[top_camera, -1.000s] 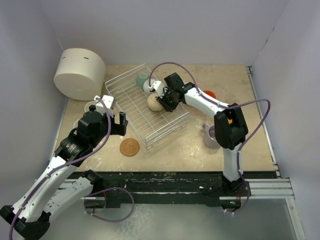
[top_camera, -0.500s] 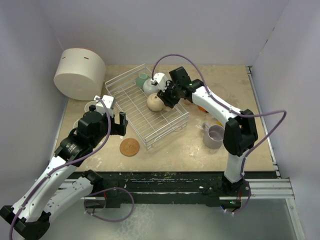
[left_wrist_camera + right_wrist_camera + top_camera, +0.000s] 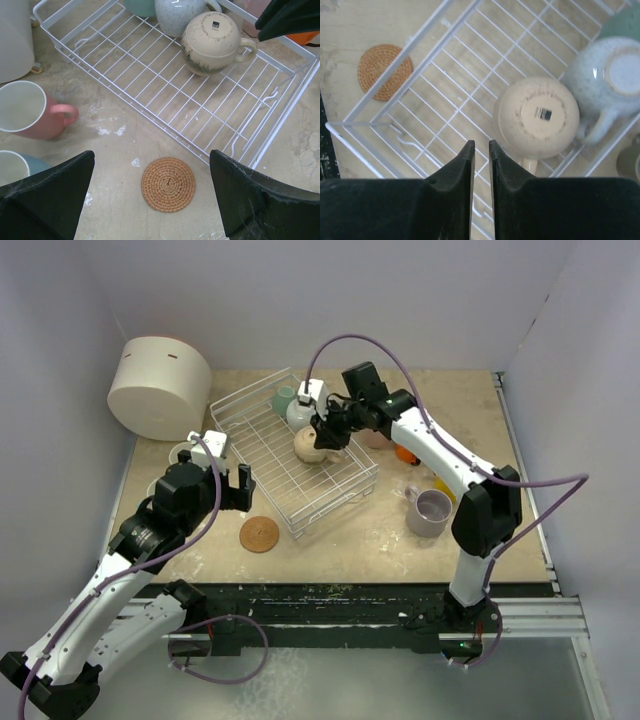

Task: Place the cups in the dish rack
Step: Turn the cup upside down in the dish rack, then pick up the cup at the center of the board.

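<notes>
Three cups sit upside down at the far end of the white wire dish rack [image 3: 262, 455]: a beige one [image 3: 310, 445], a speckled light blue one [image 3: 299, 412] and a teal one [image 3: 284, 398]. My right gripper [image 3: 330, 433] hovers just above the beige cup [image 3: 537, 117]. Its jaws are open by only a thin slit [image 3: 480, 145] and hold nothing. My left gripper [image 3: 151, 155] is wide open over the table beside the rack [image 3: 165, 85], above the coaster. A pink cup [image 3: 30, 117] and a blue one [image 3: 12, 167] stand to its left. A lilac cup [image 3: 432, 512] and an orange cup [image 3: 406, 452] stand right of the rack.
A large white cylindrical container [image 3: 158, 385] lies at the back left. A round cork coaster [image 3: 260, 534] lies on the table by the rack's near corner. White walls close in the table on three sides.
My right gripper has let go of the beige cup, risen and drawn back a little, its jaws widening and then narrowing. The beige cup stays in the rack. The left arm has not moved.
</notes>
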### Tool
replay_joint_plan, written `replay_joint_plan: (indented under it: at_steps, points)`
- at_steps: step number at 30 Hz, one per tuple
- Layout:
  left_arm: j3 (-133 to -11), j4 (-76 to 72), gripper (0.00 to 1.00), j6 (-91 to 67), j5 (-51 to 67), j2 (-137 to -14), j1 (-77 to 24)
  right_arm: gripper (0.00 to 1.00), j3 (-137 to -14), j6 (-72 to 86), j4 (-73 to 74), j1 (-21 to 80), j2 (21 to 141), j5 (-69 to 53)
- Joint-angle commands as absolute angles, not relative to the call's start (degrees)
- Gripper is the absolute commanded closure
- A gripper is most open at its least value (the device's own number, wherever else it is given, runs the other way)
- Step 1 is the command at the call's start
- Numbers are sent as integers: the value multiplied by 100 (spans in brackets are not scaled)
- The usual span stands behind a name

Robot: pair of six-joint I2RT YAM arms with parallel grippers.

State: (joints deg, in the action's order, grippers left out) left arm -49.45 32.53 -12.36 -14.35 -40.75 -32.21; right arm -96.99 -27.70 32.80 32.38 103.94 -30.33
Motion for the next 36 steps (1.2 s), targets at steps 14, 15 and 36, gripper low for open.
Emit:
replay_joint_plan:
  at_steps: [14, 15, 36]
  points:
    - [-4933, 3057, 1, -1090, -1608, -3946, -3175, 100, -11038, -1806, 3321, 3989, 11913, -2757]
    - [-4931, 3058, 1, -1082, -1616, -3942, -3172, 100, -11065, -1779, 3318, 4010, 11982, -2634]
    - [-4921, 3047, 1, -1076, -1635, -3882, -3173, 100, -10586, -1612, 2918, 3983, 11810, -292]
